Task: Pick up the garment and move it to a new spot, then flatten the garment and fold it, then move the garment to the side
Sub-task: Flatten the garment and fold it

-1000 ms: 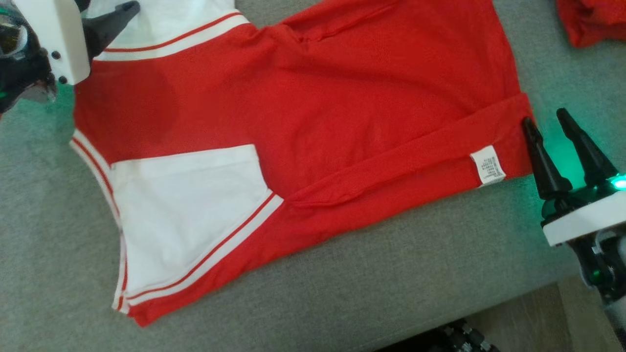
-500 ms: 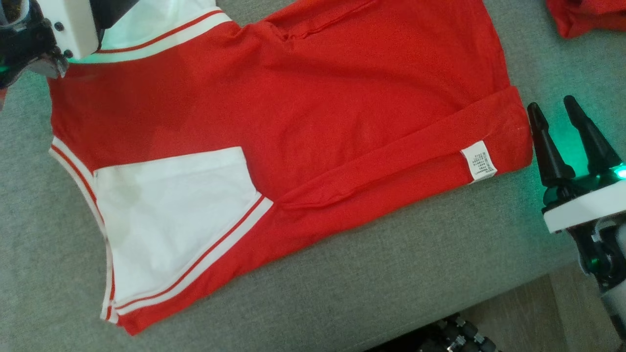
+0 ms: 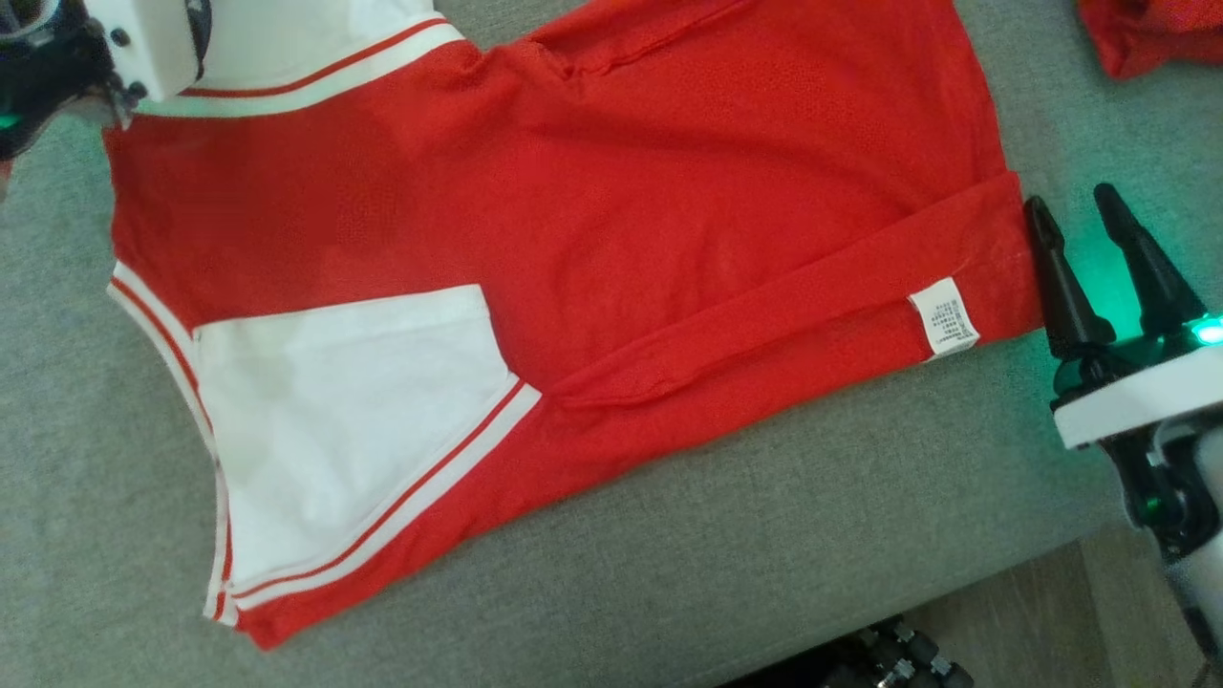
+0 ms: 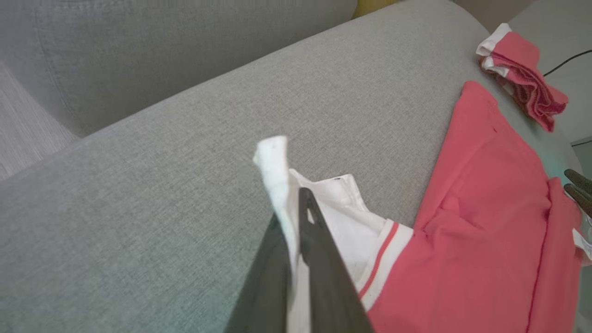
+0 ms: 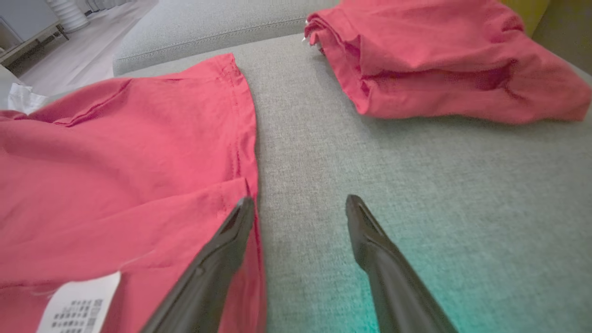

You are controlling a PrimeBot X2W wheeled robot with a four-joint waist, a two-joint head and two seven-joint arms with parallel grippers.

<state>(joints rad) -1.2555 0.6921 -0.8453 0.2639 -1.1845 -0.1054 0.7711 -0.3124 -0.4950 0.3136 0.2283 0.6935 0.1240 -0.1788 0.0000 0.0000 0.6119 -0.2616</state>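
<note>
Along the near edge of the grey sofa cushion [image 3: 764, 545] the red garment [image 3: 621, 210] lies spread flat. At its folded hem the right gripper [image 3: 1070, 201] stands spread, one finger against the cloth, near a white label [image 3: 944, 320] whose print is too small to read. Farther off, the left gripper [image 4: 296, 203] pinches the garment's white sleeve [image 4: 347, 222]. Beyond lies a second red garment [image 5: 439, 60], bunched.

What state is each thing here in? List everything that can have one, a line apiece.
garment: spread flat on the sofa cushion, hem turned over, one white corner lifted.
left gripper: fingers shut on the garment's white corner.
right gripper: fingers open beside the hem, holding nothing.
care label: exposed, facing up.
second shirt: bunched, lying apart.
</note>
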